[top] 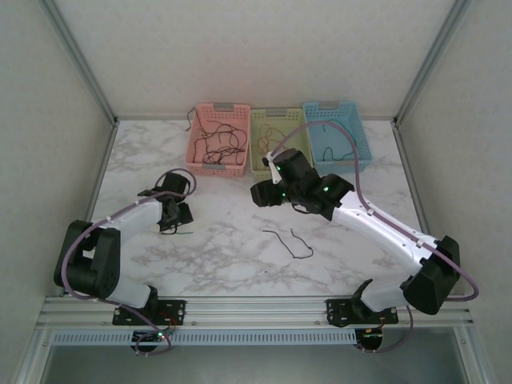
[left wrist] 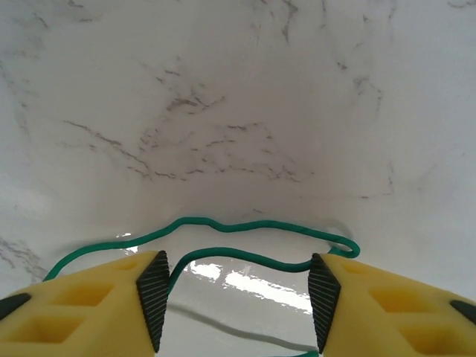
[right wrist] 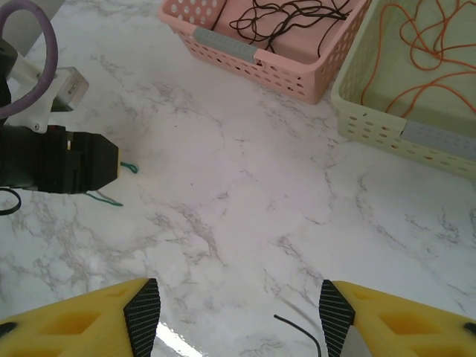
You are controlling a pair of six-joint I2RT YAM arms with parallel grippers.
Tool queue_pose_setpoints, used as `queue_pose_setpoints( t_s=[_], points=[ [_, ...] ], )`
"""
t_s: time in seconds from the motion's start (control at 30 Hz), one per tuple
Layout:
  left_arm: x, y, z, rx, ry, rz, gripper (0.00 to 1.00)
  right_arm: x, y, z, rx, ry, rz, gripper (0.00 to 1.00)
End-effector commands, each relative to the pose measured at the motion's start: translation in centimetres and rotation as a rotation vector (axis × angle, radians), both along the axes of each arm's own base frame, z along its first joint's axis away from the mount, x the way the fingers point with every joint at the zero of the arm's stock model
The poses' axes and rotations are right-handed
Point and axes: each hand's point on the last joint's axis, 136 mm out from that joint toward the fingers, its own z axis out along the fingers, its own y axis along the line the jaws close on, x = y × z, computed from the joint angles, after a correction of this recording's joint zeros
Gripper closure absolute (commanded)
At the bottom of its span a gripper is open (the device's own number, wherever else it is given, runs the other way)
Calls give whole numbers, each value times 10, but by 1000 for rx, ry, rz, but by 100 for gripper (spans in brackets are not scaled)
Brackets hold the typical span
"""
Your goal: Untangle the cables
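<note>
A green cable (left wrist: pixel 245 256) lies doubled over on the marble, its loop running across the gap between the open pads of my left gripper (left wrist: pixel 238 305). From above, this gripper (top: pixel 174 218) points down at the table's left side, with a green cable end (top: pixel 184 233) beside it. My right gripper (right wrist: pixel 238 316) hovers open over bare marble, with the end of a black cable (right wrist: pixel 301 332) near its right pad. That black cable (top: pixel 288 241) lies loose at mid-table. More black cables (top: pixel 218 144) fill the pink basket (top: pixel 214 169), and orange cables (right wrist: pixel 424 52) lie in the yellow-green basket (right wrist: pixel 387 130).
Three baskets stand in a row at the back: the pink one, the yellow-green basket (top: pixel 276 112) and a blue basket (top: pixel 364 146). My right arm (top: pixel 376 228) stretches diagonally across the right half. Frame posts stand at the table's back corners.
</note>
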Motion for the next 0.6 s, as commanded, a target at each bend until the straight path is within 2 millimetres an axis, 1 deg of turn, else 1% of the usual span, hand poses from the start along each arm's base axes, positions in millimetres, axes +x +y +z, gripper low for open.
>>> queue_pose_setpoints(
  t_s=[0.0, 0.07, 0.17, 0.23, 0.3, 0.4, 0.47, 0.5, 0.57],
  points=[
    [-6, 0, -9, 15, 29, -6, 56, -1, -12, 3, -17, -26, -17, 38],
    [-7, -2, -10, 11, 38, -12, 65, -2, -13, 4, -16, -29, -18, 38],
    [-7, -5, -10, -4, 38, -19, 72, -3, -15, 5, -16, -31, -23, 38],
    [-8, -7, -8, -15, 38, -21, 71, -4, -17, 3, -18, -31, -26, 38],
    [-6, -11, -1, -38, 19, -26, 63, -5, -17, 1, -17, -27, -29, 38],
    [-2, -10, 27, -48, -49, -27, 60, -9, -14, -5, -4, -12, -2, 38],
    [1, -6, 55, -43, -121, -13, 53, -13, -8, -11, 5, -3, 39, 38],
    [1, -5, 68, -50, -150, -7, 50, -14, -5, -14, 9, -2, 63, 38],
    [-1, -1, 98, -55, -216, 5, 47, -18, 7, -25, 23, 18, 127, 39]
  ],
)
